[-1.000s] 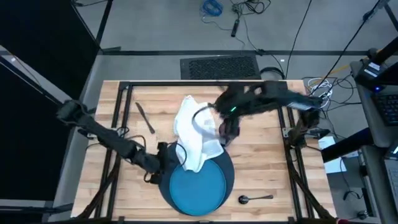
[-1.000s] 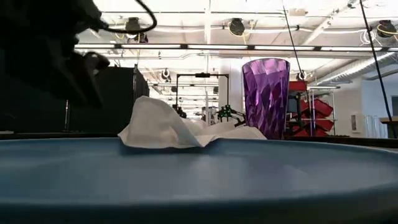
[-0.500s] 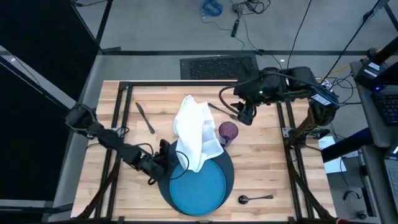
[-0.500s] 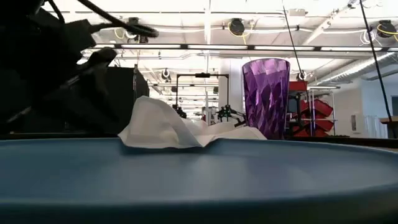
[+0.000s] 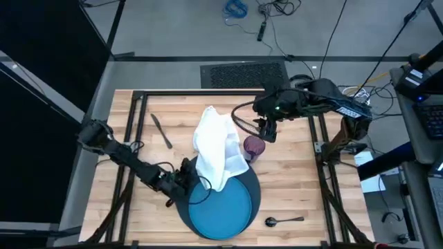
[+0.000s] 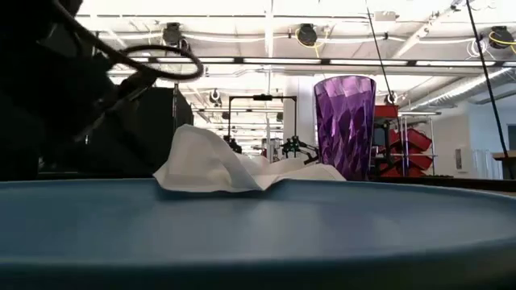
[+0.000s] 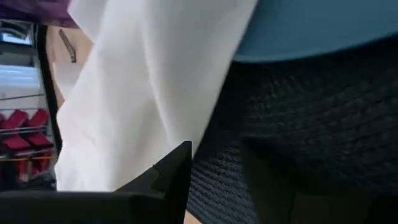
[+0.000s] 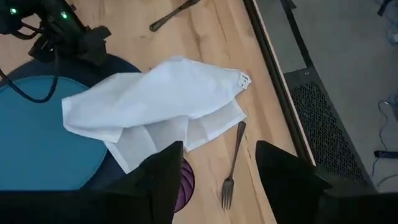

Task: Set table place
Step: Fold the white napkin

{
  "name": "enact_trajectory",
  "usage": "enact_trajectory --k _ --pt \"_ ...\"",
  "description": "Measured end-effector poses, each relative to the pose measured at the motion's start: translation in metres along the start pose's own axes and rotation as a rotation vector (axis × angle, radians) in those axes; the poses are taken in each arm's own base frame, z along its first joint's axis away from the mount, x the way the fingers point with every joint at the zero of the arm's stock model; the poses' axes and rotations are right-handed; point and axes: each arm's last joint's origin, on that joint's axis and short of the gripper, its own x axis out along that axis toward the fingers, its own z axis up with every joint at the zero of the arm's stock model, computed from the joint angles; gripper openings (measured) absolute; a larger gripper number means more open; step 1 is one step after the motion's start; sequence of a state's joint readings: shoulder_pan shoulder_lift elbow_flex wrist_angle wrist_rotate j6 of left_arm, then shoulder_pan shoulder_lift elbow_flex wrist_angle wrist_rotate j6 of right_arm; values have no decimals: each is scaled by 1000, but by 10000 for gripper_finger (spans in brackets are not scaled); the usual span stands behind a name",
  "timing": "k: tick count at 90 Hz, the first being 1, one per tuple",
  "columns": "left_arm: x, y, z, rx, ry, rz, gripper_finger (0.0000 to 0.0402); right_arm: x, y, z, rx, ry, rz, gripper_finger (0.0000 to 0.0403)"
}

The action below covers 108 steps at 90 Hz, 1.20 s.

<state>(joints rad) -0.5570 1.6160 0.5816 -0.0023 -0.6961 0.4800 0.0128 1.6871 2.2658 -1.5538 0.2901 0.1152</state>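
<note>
The table (image 5: 291, 180) of light planks carries one place setting, spread about. The left arm stretches low from the left edge toward the near middle, its left gripper (image 5: 188, 174) down at the left rim of the one dark charger (image 5: 256, 190); the left wrist view shows a dark finger (image 7: 177, 171) against the charger's rim beside the cloth, but whether the fingers grip anything cannot be told. The right arm reaches in from the far right, its right gripper (image 5: 268, 130) hanging above the wood just beyond the cup, fingers (image 8: 165, 180) spread wide and empty. One bright blue plate (image 5: 221, 207) sits on the charger at the near middle. One white napkin (image 5: 216, 146) lies crumpled from the table's centre onto the plate's far edge. One purple cup (image 5: 253, 147) stands upright right of the napkin. One fork (image 8: 231, 167) lies beyond the cup, one knife (image 5: 161, 130) far left, one spoon (image 5: 284, 220) near right of the charger.
</note>
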Motion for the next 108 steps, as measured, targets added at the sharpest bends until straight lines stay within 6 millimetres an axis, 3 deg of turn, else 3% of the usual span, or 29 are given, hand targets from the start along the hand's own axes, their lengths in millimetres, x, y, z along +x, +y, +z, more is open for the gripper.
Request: enact_trajectory --k 20,58,90,108 --pt "3 4 4 40 0 55 125 10 3 -2 -13 41 -5 187" --pt "5 8 5 166 18 88 125 9 2 -1 -9 22 -3 187" --pt "6 8 4 169 18 75 125 9 2 -1 -9 18 -3 187" --pt "9 14 4 48 20 82 125 9 2 0 -5 5 -1 187"
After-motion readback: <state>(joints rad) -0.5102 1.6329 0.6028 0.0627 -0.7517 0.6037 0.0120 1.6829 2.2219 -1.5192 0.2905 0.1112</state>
